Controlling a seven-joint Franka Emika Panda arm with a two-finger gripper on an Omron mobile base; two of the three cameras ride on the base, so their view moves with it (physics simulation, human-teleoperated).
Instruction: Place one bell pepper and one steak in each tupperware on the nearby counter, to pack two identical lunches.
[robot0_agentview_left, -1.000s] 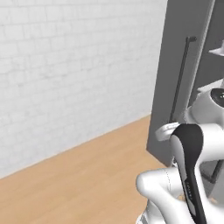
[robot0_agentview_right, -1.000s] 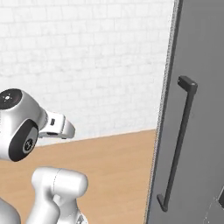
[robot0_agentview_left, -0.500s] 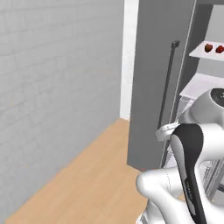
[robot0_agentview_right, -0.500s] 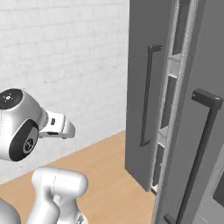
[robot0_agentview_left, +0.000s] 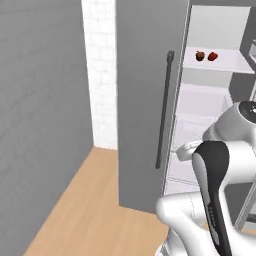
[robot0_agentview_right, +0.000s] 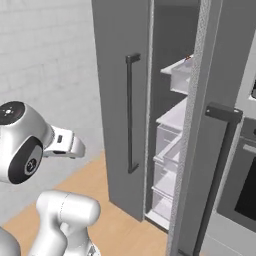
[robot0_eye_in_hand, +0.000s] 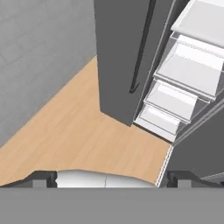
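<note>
You face an open fridge (robot0_agentview_left: 150, 100); nothing looks packed yet. Both peppers (robot0_agentview_left: 206, 56) sit on its upper shelf (robot0_agentview_left: 225, 62) at one o'clock in the left view. Your gripper (robot0_eye_in_hand: 107, 179) is spread wide, holding nothing.

The two bell peppers sit side by side on an upper white shelf inside the open fridge, toward one o'clock in the left base view. The darker brownish-red pepper (robot0_agentview_left: 200, 56) is at the nine o'clock side of the pair, with a dark stem on top. The bright red pepper (robot0_agentview_left: 212, 56) is at its three o'clock side, glossy and roundish. They are just beside each other; whether they touch cannot be told. Both rest around the shelf's middle.
</note>
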